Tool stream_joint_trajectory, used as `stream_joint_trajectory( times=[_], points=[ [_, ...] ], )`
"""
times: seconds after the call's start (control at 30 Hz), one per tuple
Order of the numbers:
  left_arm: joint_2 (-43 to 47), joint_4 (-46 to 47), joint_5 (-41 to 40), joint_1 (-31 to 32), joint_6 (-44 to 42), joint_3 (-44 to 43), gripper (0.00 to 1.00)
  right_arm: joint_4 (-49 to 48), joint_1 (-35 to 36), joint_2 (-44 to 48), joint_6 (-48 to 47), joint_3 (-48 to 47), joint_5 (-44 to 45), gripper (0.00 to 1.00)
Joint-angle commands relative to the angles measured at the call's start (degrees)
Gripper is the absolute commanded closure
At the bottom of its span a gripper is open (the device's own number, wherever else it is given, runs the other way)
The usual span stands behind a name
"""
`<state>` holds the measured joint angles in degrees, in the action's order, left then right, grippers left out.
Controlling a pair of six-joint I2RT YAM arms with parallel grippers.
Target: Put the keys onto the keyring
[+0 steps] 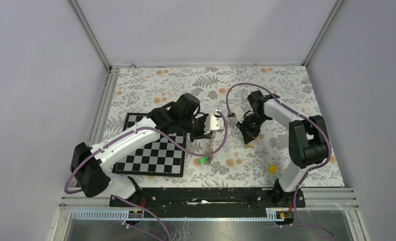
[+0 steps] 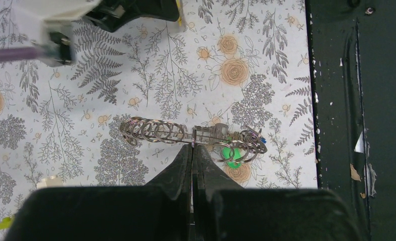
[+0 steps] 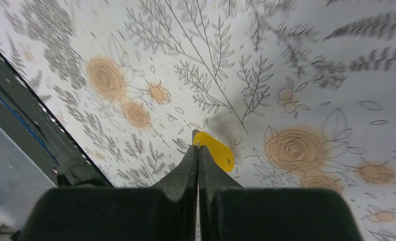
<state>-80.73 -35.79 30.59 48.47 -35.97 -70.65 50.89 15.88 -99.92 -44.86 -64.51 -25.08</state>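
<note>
My left gripper [image 1: 206, 131] is shut on the keyring [image 1: 212, 145], a thin metal loop strung with many small rings. In the left wrist view the closed tips [image 2: 192, 146] pinch its wire near the middle [image 2: 155, 131]. A green key [image 2: 231, 153] and a blue key head [image 2: 262, 141] hang at its far end; the green key also shows from above [image 1: 204, 160]. My right gripper [image 1: 249, 134] is shut on a yellow key [image 3: 217, 150], whose head sticks out past the tips [image 3: 198, 146]. A small yellow object [image 1: 272, 169] lies on the table.
A black-and-white chessboard [image 1: 150, 150] lies under the left arm. The black base rail [image 1: 201, 197] runs along the near edge and shows in the left wrist view [image 2: 356, 125]. Purple cables loop between the arms. Walls enclose the flowered table.
</note>
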Motion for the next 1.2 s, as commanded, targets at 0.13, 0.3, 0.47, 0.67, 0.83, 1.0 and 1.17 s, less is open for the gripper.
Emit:
stream_joint_trajectory(
  times=[0.13, 0.3, 0.47, 0.67, 0.83, 1.0, 1.17],
  points=[
    [2.5, 10.5, -1.5, -0.6, 7.0, 1.0, 1.0, -1.5, -4.2, 8.9, 9.6, -8.1, -17.6, 1.0],
    [0.5, 15.3, -5.0, -0.7, 15.3, 0.3, 1.0, -12.1, -5.1, 14.4, 23.0, -7.5, -24.8, 1.0],
    [-3.4, 16.4, -9.7, -0.6, 21.2, -2.6, 1.0, -31.3, -5.1, 19.5, 42.0, -2.9, -28.8, 1.0],
    [-4.4, 19.9, -15.8, -0.6, 21.8, -3.0, 1.0, -44.2, -5.1, 22.4, 54.9, 1.4, -33.7, 1.0],
    [-3.7, 20.2, -17.5, -0.6, 19.9, -3.2, 1.0, -47.9, -5.1, 23.4, 56.4, 5.0, -36.8, 1.0],
    [-2.9, 20.7, -19.0, -0.6, 18.6, -2.5, 1.0, -53.3, -5.1, 24.8, 58.0, 9.5, -40.4, 1.0],
    [-3.8, 20.7, -19.9, -0.4, 17.7, -3.2, 1.0, -60.5, -5.1, 24.8, 61.9, 12.8, -44.4, 1.0]
  ],
)
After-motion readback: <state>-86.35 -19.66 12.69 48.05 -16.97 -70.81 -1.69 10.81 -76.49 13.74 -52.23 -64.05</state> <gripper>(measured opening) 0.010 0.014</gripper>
